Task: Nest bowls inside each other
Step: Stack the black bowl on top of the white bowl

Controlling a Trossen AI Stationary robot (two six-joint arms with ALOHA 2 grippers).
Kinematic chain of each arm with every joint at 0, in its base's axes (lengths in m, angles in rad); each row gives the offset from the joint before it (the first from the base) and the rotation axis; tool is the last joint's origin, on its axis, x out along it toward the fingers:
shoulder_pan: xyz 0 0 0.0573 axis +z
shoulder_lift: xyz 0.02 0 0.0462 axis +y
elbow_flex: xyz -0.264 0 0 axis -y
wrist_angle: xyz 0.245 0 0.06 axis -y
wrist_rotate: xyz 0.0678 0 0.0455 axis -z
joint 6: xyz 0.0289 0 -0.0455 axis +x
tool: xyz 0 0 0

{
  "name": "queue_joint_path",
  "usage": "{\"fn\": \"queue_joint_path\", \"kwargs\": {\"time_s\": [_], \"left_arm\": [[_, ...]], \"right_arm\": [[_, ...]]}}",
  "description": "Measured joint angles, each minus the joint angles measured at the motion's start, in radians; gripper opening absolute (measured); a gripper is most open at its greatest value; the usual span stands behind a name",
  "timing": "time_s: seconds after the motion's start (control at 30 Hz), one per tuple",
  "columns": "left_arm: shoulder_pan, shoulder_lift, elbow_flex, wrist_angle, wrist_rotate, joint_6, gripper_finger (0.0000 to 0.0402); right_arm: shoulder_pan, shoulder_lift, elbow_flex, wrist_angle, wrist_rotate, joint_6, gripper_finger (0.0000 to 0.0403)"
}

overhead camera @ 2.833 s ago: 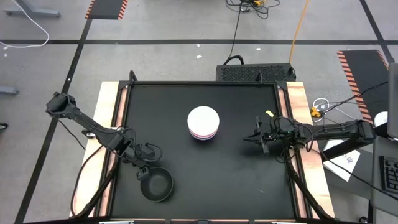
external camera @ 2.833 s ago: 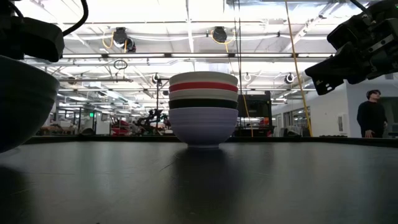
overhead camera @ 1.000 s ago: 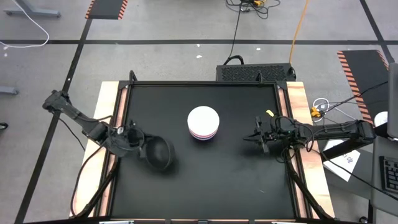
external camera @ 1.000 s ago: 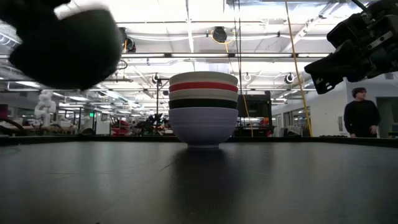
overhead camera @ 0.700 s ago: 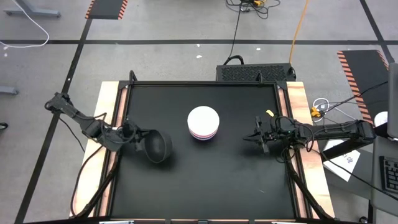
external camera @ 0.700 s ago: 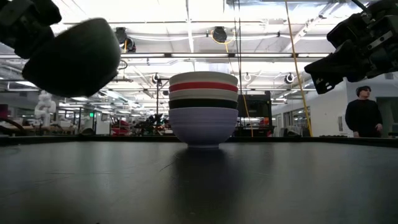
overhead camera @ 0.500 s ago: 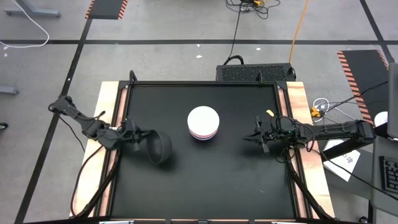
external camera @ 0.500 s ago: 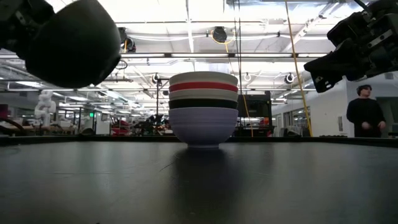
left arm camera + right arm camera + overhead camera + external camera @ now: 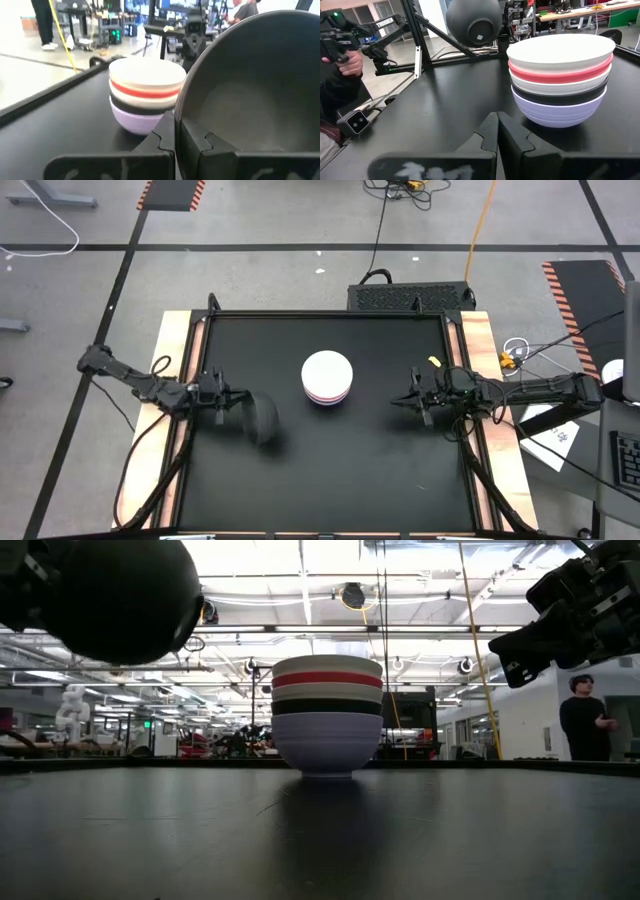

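The left pincer (image 9: 228, 399) grips the rim of a smooth black bowl (image 9: 262, 420), tilted in the air beside the stack (image 9: 327, 376) of round ribbed bowls on the matte black table (image 9: 380, 470). The right pincer (image 9: 400, 401) is closed, empty.

The left gripper (image 9: 228, 402) is lifting the black round plastic bowl (image 9: 262, 420) off the counter (image 9: 380, 470), tipping it sideways, carrying it up.
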Motion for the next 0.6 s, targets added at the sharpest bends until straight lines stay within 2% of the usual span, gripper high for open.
{"fn": "queue_joint_path", "kwargs": {"time_s": [0.17,0.37,0.6], "left_arm": [[0.123,0.000,0.000,0.085,0.164,0.082,0.0005],[0.334,0.021,0.022,0.126,0.366,0.123,0.0005],[0.600,0.156,0.081,0.165,0.655,0.107,0.0005]], "right_arm": [[0.000,0.000,0.000,0.000,0.000,-0.009,0.0000],[0.000,0.000,0.000,0.008,0.000,-0.019,0.0000],[0.000,0.000,0.000,0.018,0.000,-0.029,0.0000]]}}
